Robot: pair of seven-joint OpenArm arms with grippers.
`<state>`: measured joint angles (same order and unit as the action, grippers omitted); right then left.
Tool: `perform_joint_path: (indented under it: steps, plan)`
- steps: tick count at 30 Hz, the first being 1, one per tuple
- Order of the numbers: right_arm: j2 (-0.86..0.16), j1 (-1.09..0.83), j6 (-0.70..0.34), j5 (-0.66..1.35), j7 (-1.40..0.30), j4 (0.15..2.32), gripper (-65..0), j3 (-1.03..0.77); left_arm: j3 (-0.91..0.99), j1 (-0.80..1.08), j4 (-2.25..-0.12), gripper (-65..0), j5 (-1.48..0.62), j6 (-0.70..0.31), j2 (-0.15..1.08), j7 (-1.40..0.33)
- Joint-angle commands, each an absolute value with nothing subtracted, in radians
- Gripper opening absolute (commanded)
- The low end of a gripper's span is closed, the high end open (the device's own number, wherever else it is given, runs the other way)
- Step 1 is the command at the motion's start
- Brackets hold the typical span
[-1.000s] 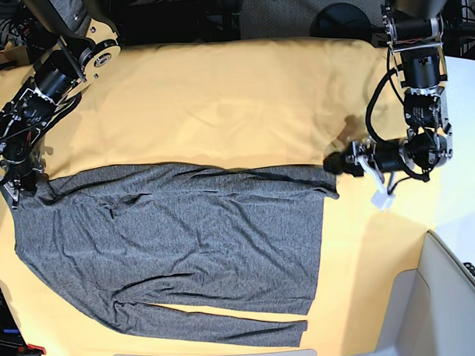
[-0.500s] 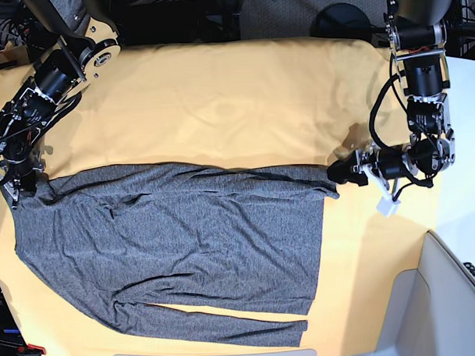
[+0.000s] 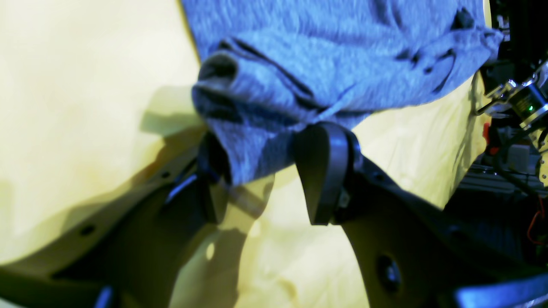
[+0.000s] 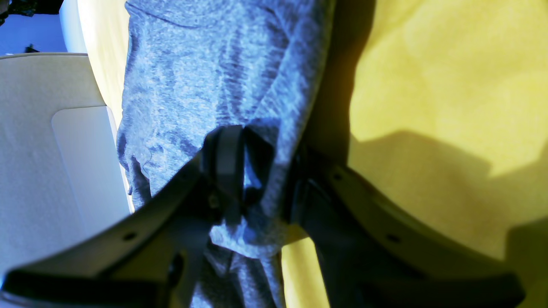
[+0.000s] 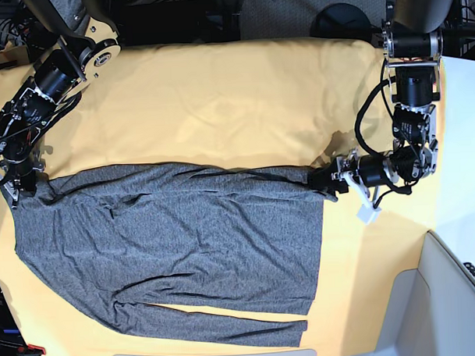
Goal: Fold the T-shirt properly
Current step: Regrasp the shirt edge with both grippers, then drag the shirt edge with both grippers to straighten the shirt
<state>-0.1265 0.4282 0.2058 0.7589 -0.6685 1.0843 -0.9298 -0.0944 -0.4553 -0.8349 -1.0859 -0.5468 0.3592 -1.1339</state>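
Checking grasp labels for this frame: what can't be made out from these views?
- Base: right gripper is tiny at the frame's left edge; its hold on the T-shirt is unreadable there.
- Base: left gripper is dark against the hem corner; contact is unclear.
- Left wrist: blurred; fabric sits between the open fingers, but whether it touches them is unclear.
- Right wrist: fabric hides the fingertips.

The left gripper (image 3: pixel 261 179) hides part of the T-shirt (image 3: pixel 299 77) corner behind its near finger (image 3: pixel 323 171), and both are blurred there. The right gripper (image 4: pixel 257 179) covers the fabric edge between its fingers; in the base view its tips are too small to read.
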Motion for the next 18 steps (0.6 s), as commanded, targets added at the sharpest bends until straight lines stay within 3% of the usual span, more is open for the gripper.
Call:
perform_joint_path:
  steps: [1,5,7,9,11,18]
  plan:
    - [-0.131,0.435,0.231,0.742,-0.674,1.089,-48.3,-0.928,-0.11,-0.484,-0.832,-37.4,-1.081,-0.547,0.363,-1.129]
    - [-0.131,0.424,0.231,0.742,-0.674,1.087,-48.6,-0.926,-0.154,-0.504,-0.8,-37.7,-1.081,-0.547,0.358,-1.099]
    - [-0.131,0.421,0.231,0.737,-0.674,1.087,-49.0,-0.923,-0.165,-0.501,-0.805,-41.2,-1.081,-0.552,0.358,-1.084]
    - [-0.137,0.412,0.231,0.736,-0.674,1.087,-54.7,-0.895,-0.166,-0.498,-0.803,-51.2,-1.081,-0.55,0.36,-1.076]
    - [-0.139,0.389,0.231,0.736,-0.674,1.092,-65.0,-0.868,-0.166,-0.498,-0.802,-64.8,-1.081,-0.549,0.363,-1.076]
    - [-0.16,0.329,0.231,0.742,-0.674,1.116,-65.0,-0.82,-0.162,-0.453,-0.888,-64.6,-1.084,-0.549,0.407,-1.118]
